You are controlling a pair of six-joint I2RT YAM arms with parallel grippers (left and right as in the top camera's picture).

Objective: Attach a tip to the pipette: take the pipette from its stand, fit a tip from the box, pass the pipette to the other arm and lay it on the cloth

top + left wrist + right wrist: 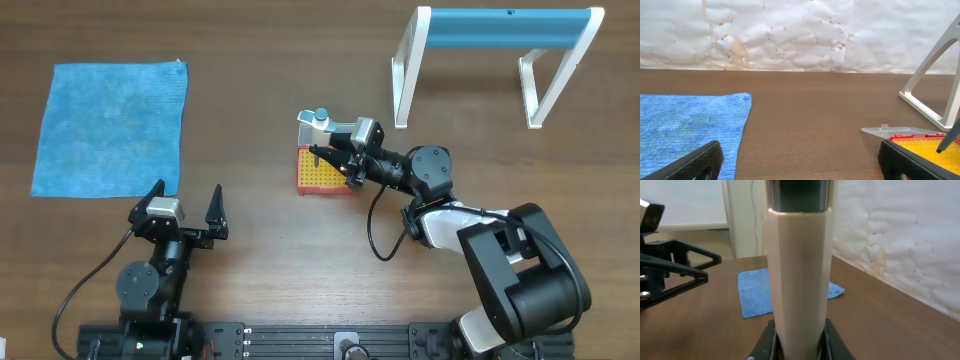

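My right gripper (345, 158) is shut on the pipette (316, 122), a white body with a blue knob, and holds it over the tip box (325, 175), a red box with a yellow rack. In the right wrist view the white pipette body (800, 270) stands upright between the fingers (836, 341). The pipette's dark lower end (946, 142) hangs just above the yellow rack (927, 150). The blue cloth (110, 128) lies at the back left. My left gripper (186, 208) rests open and empty near the front left, just in front of the cloth.
The pipette stand (500, 30), a white frame with a blue bar, is at the back right; one of its legs (935, 75) rises beyond the tip box. The box's clear lid (890, 131) lies open beside it. Bare brown table separates cloth and box.
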